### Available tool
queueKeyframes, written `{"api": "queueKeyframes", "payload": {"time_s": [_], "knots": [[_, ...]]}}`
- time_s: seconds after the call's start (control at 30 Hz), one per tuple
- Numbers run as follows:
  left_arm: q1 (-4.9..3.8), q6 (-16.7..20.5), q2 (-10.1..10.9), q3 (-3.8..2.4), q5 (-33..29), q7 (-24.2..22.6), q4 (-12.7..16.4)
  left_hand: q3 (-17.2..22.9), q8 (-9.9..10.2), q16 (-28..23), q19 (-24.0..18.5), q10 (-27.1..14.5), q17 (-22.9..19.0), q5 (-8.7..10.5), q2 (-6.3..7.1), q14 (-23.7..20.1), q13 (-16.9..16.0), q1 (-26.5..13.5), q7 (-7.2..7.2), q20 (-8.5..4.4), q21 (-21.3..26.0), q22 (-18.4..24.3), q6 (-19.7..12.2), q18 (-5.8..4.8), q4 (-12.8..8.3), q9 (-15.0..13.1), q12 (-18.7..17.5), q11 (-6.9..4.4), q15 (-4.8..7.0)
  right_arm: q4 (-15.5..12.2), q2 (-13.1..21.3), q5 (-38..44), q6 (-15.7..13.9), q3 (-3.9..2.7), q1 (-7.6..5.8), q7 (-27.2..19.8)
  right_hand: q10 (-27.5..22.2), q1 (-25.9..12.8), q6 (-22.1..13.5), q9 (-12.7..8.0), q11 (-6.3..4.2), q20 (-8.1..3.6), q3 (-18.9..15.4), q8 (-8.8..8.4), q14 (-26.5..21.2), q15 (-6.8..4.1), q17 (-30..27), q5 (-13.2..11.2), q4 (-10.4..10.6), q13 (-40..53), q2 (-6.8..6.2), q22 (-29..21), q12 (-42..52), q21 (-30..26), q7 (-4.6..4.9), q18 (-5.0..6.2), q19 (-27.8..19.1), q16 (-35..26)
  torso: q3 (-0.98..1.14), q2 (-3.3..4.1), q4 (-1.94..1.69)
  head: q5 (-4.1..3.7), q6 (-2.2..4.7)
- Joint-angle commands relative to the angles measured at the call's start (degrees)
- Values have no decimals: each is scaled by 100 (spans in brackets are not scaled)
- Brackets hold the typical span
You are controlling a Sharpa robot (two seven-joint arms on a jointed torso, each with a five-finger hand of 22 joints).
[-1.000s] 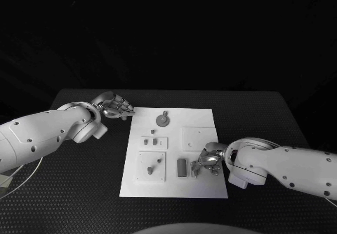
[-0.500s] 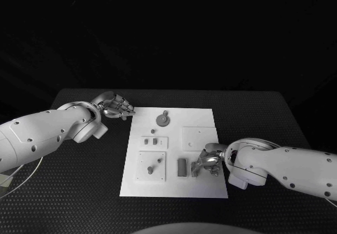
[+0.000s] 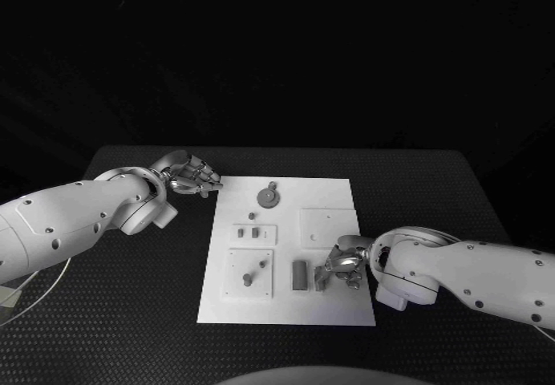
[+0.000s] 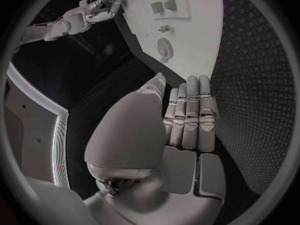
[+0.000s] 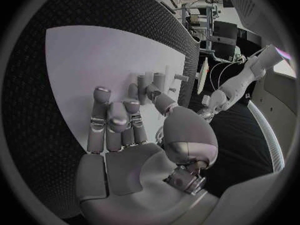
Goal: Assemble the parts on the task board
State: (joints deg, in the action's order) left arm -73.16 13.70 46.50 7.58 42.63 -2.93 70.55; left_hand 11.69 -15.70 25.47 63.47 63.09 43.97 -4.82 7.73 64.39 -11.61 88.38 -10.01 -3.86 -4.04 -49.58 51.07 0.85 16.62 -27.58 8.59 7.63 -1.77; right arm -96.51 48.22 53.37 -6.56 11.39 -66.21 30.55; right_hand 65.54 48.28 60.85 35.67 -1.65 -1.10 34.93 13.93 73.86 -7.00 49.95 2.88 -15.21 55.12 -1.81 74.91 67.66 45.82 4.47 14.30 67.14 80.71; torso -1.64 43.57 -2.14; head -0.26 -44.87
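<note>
— Right hand (image 3: 343, 267) first: you have it low over the near right part of the task board (image 3: 330, 192), fingers curled down beside the upright grey part (image 3: 300, 275) and the smaller piece (image 3: 321, 275) next to it. Whether the fingertips are actually pinching that smaller piece, you cannot tell; the hand covers the contact.

— And the left hand (image 3: 191, 176)?

— Partly open, holding nothing, resting off the board's far left corner over the table (image 3: 463, 192). The left wrist view shows its fingers (image 4: 190, 112) stretched out side by side, nothing in them.

— How will these parts handle?

— Judging by their look, they are small, rigid and light, probably plastic, so expect them to tip or skid on the smooth white plate rather than resist you. The round part (image 3: 269, 197) at the far end and the peg (image 3: 245, 280) on the near left block look the same sort.

— Where should you take hold?

— On the two flat sides of the upright part, near its top, thumb against a finger. Keep the pinch gentle; a hard squeeze on something that narrow would likely flick it out sideways.
</note>
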Motion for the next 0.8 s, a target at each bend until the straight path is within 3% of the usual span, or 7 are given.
{"api": "queueKeyframes", "payload": {"time_s": [0.03, 0.13, 0.27, 0.8], "knots": [[-5, -53, -3, -3, 19, -20, 13, 38, 12, -35, 26, -44, 6, -20, 12, 46, 9, -63, 16, -9, -20, -8, -25, 69, -5, -8, 27, -3, 6, 4, -9, 14, 106, 2, 8, -70, 0, -103, -24, -15, 15, -11, 2, -28, -8, -47, -6, 18, 87, -8, -109, 83, -8, -21, 38, 70, 44, -7, -2, 2, -3, 3, -3], [-5, -57, 0, -3, 20, -16, 12, 38, 12, -38, 25, -45, 8, -19, 14, 46, 9, -64, 15, -8, -20, -8, -26, 68, -5, -8, 26, -3, 5, 4, -16, 2, 173, 2, 10, -114, -10, -226, -48, -30, 18, -23, 48, -43, -7, -46, -10, 17, 255, -9, -298, 80, -12, -42, 43, 70, 53, -17, 0, 1, -2, 4, -7], [-5, -69, -6, -3, 32, -8, 14, 37, 12, -40, 24, -46, 9, -19, 16, 45, 10, -64, 15, -8, -20, -8, -27, 68, -6, -8, 26, -2, 5, 2, -16, 1, 263, 2, 10, -121, -30, -276, -70, -38, 24, -29, 89, -54, -14, -40, -13, 16, 346, -9, -434, 81, -18, -58, 51, 70, 51, -27, 0, -1, 1, 5, -8], [-5, -69, -1, -3, 32, -2, 10, 36, 15, -47, 26, -46, 20, -18, 21, 50, 11, -58, 14, -10, -21, -11, -32, 69, -8, -7, 29, -3, 6, 14, 5, 148, 278, 2, 13, -144, -61, -295, -93, -43, 33, -28, 154, -59, -29, -31, -12, 17, 455, -2, -546, 91, -15, -75, 61, 70, 41, -37, 0, -1, -1, 2, -17]]}}
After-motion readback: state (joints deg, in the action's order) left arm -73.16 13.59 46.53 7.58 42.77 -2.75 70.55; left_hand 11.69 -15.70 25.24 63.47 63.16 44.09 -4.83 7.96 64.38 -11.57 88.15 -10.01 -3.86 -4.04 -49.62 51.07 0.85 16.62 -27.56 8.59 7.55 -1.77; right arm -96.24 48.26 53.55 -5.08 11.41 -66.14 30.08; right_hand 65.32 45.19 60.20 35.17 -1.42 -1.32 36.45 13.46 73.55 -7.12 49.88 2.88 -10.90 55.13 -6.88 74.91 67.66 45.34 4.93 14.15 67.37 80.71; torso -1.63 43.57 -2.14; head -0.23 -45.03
